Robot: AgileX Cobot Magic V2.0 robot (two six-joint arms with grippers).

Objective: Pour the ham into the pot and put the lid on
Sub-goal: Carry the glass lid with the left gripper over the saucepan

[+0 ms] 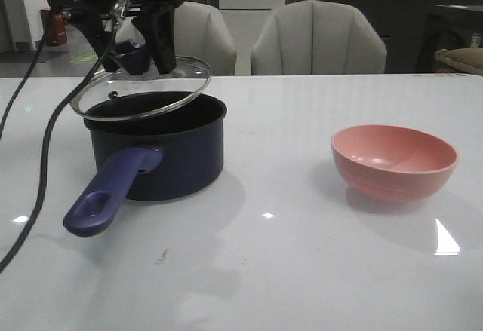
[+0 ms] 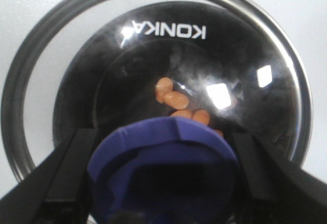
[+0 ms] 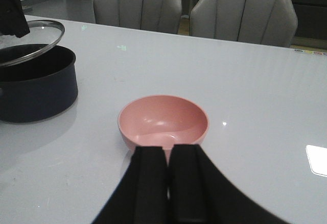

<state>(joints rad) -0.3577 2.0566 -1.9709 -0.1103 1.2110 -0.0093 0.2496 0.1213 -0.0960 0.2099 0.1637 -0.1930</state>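
The dark navy pot (image 1: 155, 154) stands at the left of the table, its blue-purple handle (image 1: 109, 191) pointing to the front. My left gripper (image 1: 136, 53) is shut on the blue knob (image 2: 163, 168) of the glass lid (image 1: 143, 84) and holds the lid tilted just above the pot's rim. Through the glass, in the left wrist view, orange ham pieces (image 2: 173, 99) lie in the pot. My right gripper (image 3: 168, 152) is shut and empty, just in front of the empty pink bowl (image 3: 163, 121). It is out of the front view.
The pink bowl (image 1: 394, 161) sits at the right of the table. Two grey chairs (image 1: 317, 37) stand behind the far edge. A black cable (image 1: 34, 165) hangs from the left arm beside the pot. The pot also shows in the right wrist view (image 3: 36, 89).
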